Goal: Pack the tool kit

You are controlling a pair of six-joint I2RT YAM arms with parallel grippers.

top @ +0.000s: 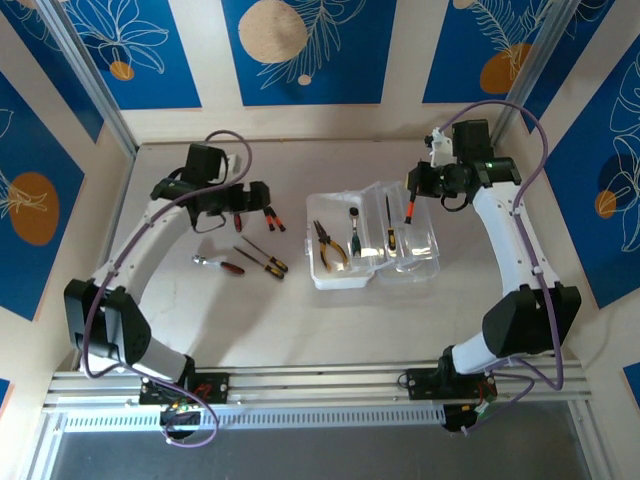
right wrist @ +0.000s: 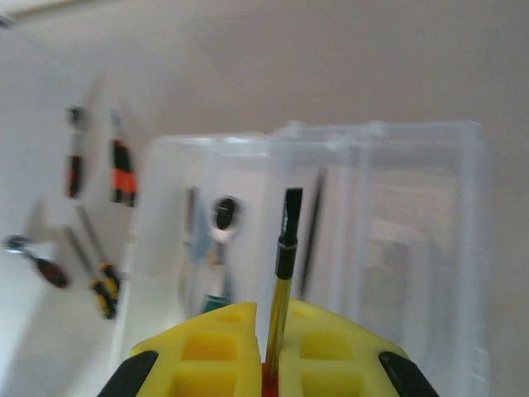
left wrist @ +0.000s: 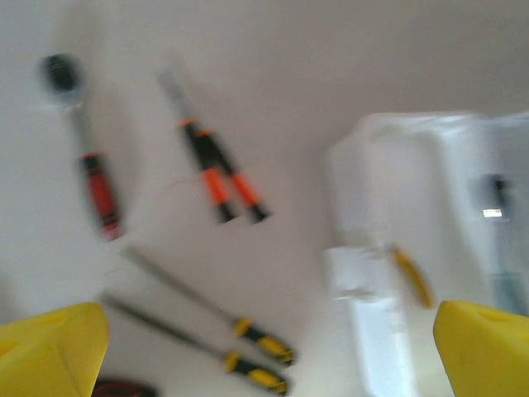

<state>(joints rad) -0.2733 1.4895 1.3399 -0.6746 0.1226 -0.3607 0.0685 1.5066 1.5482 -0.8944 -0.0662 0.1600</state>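
Note:
The tool kit's clear case (top: 425, 262) lies open at the table's middle, also seen as the case (right wrist: 397, 215) and the blurred case (left wrist: 388, 190). Inside lie yellow-handled pliers (top: 329, 246), a small ratchet (top: 355, 231) and a screwdriver (top: 389, 225). My right gripper (top: 413, 193) hangs over the case's far right side. This right gripper (right wrist: 269, 318) is shut on a red-handled screwdriver (right wrist: 285, 240), shaft pointing forward. My left gripper (top: 250, 200) hovers over the loose tools. In the wrist view the left gripper (left wrist: 269, 364) is wide open and holds nothing.
Left of the case lie a red-handled ratchet (top: 219, 264), two yellow-and-black screwdrivers (top: 265, 258), two orange-handled screwdrivers (top: 271, 219) and a red-and-black tool (top: 238, 221). Same tools: orange screwdrivers (left wrist: 216, 172), red-and-black tool (left wrist: 95, 178), screwdrivers (left wrist: 248, 347). Walls close the back and sides.

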